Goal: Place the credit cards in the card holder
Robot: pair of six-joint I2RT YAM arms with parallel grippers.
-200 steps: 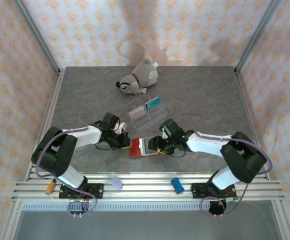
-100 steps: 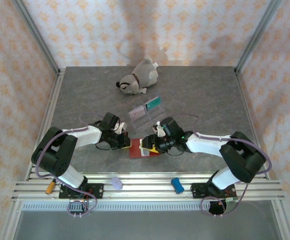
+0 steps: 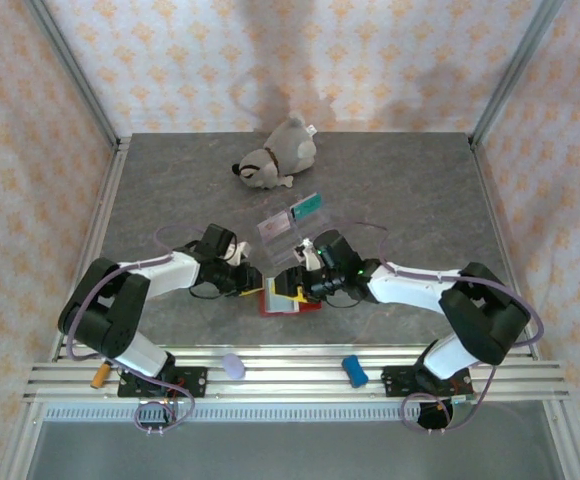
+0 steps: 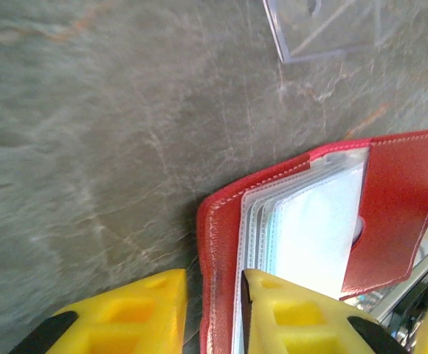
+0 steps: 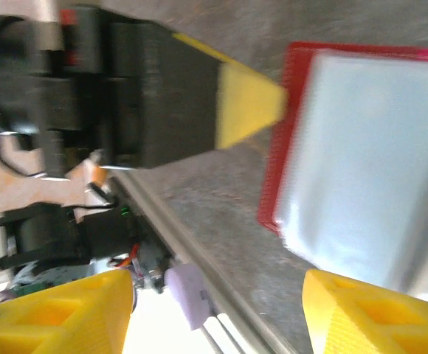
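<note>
- Card holder (image 3: 292, 303): red, lying open on the worktop (image 3: 170, 200) near the front edge, between the two grippers. Its pale clear sleeves (image 4: 310, 228) fan out from the stitched red cover (image 4: 402, 199).
- Left gripper (image 4: 214, 299): jaws narrowly parted, straddling the cover's folded edge. A dark sliver separates one yellow pad (image 4: 140, 310) from the leather, so the edge is bracketed rather than pinched.
- Right gripper (image 5: 218, 313): jaws wide, poised over the sleeves with nothing visibly gripped between the tips, though this view is blurred.
- Credit cards: a teal card (image 3: 308, 206) rests at the far end of the clear plastic case (image 3: 288, 230), apart from the holder. A pale sheet in the front sleeve may be a card, but this cannot be told.
- Step in hand, as judged: steadying the holder and opening a sleeve so that a card can enter.
- Good practice: close the left jaws on the cover alone, not on the sleeves, so the pockets are free to gape. Hold the holder flat against the worktop.
- Good practice: bring a card in edge-first, in line with the sleeve mouth and at a shallow angle. A skewed corner is likely to catch on the thin plastic.
- Risk: the light holder probably slides if pushed while the left jaws are loose.
- Plush toy (image 3: 275, 155): at the far side, well apart from the work.
</note>
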